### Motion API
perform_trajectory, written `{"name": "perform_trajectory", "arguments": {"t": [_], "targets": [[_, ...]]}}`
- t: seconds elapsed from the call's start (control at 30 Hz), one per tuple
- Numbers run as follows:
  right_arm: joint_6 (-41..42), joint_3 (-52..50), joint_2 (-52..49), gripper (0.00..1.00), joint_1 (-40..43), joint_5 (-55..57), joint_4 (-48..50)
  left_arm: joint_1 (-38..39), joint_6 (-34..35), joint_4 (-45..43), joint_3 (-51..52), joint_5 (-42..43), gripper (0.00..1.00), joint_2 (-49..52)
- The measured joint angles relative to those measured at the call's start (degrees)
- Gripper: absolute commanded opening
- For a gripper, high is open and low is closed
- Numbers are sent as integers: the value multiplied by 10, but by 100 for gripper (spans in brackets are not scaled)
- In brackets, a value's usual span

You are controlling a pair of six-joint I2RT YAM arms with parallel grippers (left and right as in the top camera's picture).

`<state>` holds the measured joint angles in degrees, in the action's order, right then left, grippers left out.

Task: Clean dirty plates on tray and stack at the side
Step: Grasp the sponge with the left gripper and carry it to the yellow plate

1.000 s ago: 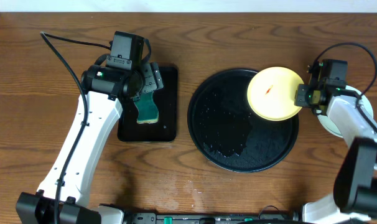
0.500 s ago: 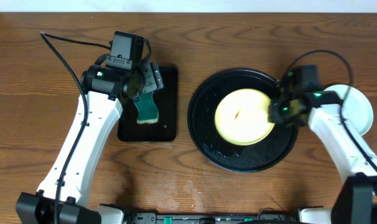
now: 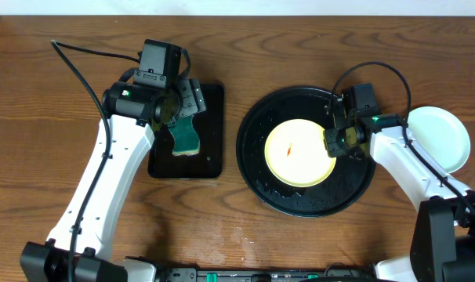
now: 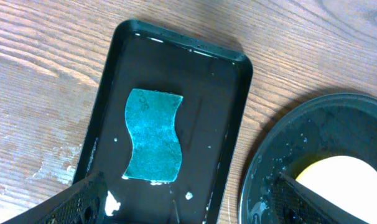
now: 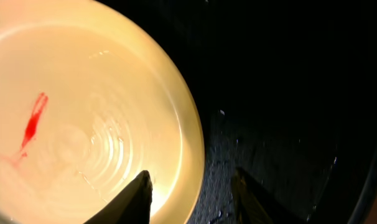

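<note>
A pale yellow plate with a small red smear lies flat in the large round black tray. My right gripper sits low at the plate's right rim. In the right wrist view its jaws stand apart and open. One fingertip is over the yellow plate and the other is over the wet tray. A pale plate rests on the table to the right of the tray. My left gripper hangs open over the green sponge.
The green sponge lies in a small rectangular black tray left of the round tray. My left gripper's fingers hang high above that tray. Black cables loop above both arms. Bare wood runs along the table's front.
My right arm carried the yellow plate leftward from the tray's right edge, lowered it onto the tray's middle, and its jaws parted from the rim. The left arm stayed still.
</note>
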<state>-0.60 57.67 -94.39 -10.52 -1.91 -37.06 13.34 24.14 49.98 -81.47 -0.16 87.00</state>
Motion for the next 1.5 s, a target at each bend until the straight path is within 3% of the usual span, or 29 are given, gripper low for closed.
{"name": "perform_trajectory", "arguments": {"t": [0.17, 0.4, 0.47, 0.57, 0.7, 1.13, 1.2, 1.3, 1.33, 1.5], "targets": [[24, 0, 0, 43, 0, -8, -38, 0, 0, 25, 0, 31, 85, 0], [70, -16, -17, 31, 0, -18, -15, 0, 0, 38, 9, 47, 84, 2], [83, -24, -33, 25, 1, -19, -5, 0, 0, 38, 19, 48, 83, 6], [94, -27, -55, 2, 3, -21, 6, 0, 0, 38, 41, 44, 81, 18], [117, -25, -52, 1, 9, -22, 13, 0, 1, 30, 69, 36, 71, 33], [122, -24, -52, 1, 8, -16, 13, 0, -4, -133, 170, 26, 69, 133], [122, -24, -52, 1, 8, -16, 13, 0, -3, -151, 171, 16, 53, 162], [122, -23, -52, 1, 8, -16, 12, 0, -5, -164, 171, -1, 13, 192], [122, -23, -52, 1, 8, -16, 12, 0, -6, -164, 171, -9, 8, 198], [122, -23, -52, 1, 8, -15, 11, -3, -9, -160, 171, -19, 7, 200]]}}
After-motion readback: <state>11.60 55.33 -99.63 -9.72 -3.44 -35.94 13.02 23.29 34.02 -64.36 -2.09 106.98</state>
